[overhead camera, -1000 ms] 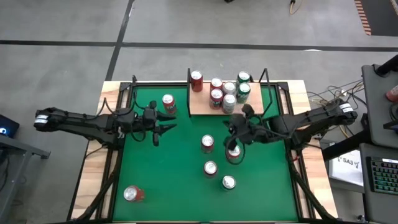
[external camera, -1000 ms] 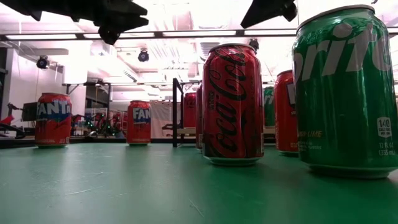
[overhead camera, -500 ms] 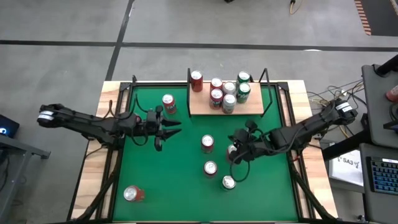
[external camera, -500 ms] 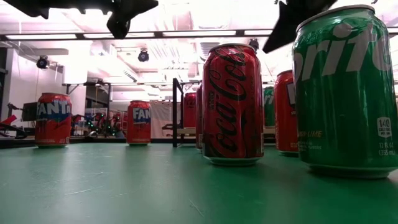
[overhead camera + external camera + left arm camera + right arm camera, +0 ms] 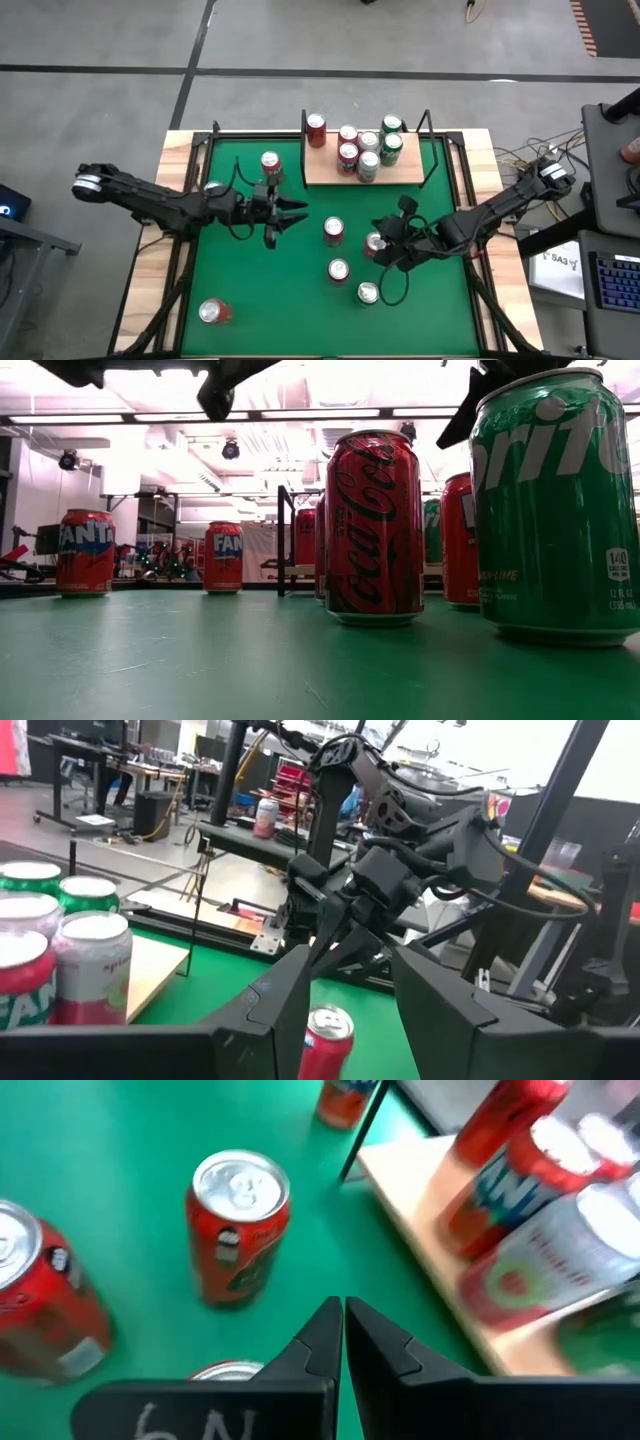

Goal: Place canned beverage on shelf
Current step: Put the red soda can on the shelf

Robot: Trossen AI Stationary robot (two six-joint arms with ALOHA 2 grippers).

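A: Left gripper [image 5: 292, 213] first. We see its fingers [image 5: 285, 1005] spread apart with nothing between them, hanging above the green tabletop [image 5: 270, 290].

B: What's ahead of it?

A: A red can [image 5: 333, 231] just past the fingertips, standing upright on the felt. Behind the gripper, toward the table's back edge, we see an orange Fanta can [image 5: 271, 166].

B: Right gripper?

A: Right gripper [image 5: 381, 249], fingers [image 5: 322, 1342] pressed together, empty. It sits right beside another red can [image 5: 374, 243]; we can't tell if it touches. Two more cans stand near it on the felt, one [image 5: 338, 271] and a silver-topped one [image 5: 368, 293].

B: The shelf?

A: The shelf [image 5: 410, 172] lies well beyond both grippers at the table's back edge, tan board with black uprights. We count seven cans on it, a cluster [image 5: 366, 148] and a lone red one [image 5: 316, 130].

B: Anything else?

A: One can standing upright, far from both grippers at the near left corner.
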